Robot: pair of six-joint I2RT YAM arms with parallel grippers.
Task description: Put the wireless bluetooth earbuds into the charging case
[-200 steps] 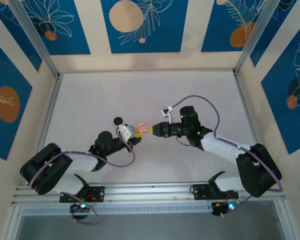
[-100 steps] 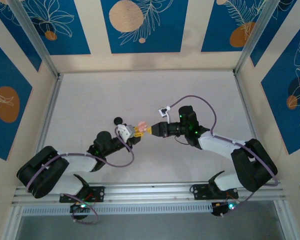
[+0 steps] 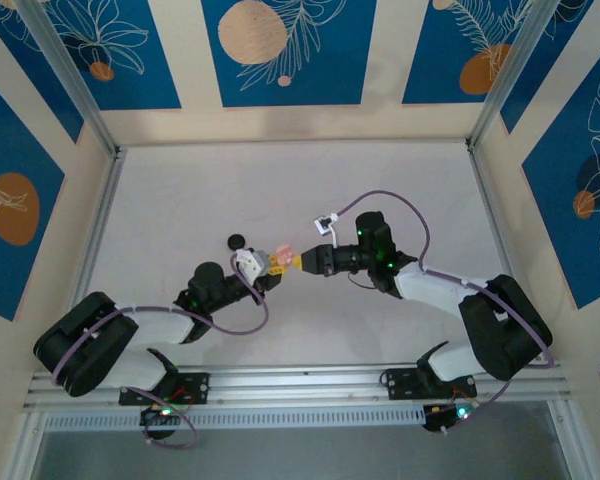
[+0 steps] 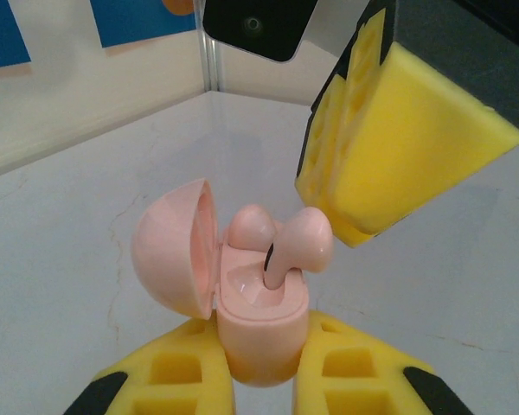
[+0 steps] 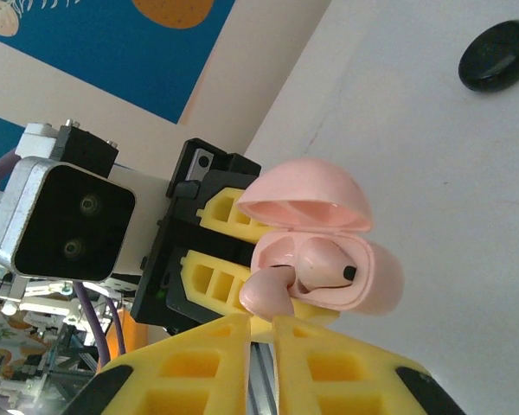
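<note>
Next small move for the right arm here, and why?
Probably nudge the shut right gripper down on the raised pink earbud to seat it. Its stem is in the slot but the head stands proud and tilted; the other earbud sits lower, and the left gripper holds the open case steady.

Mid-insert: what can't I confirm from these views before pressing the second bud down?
- Left wrist: stem tip of the raised bud is hidden inside the case slot; depth unknown.
- Right wrist: whether the right gripper touches that bud; its head hides the contact.
- Top: case and bud are too small to read.
- Right wrist: black case looks closed; contents unseen.
</note>
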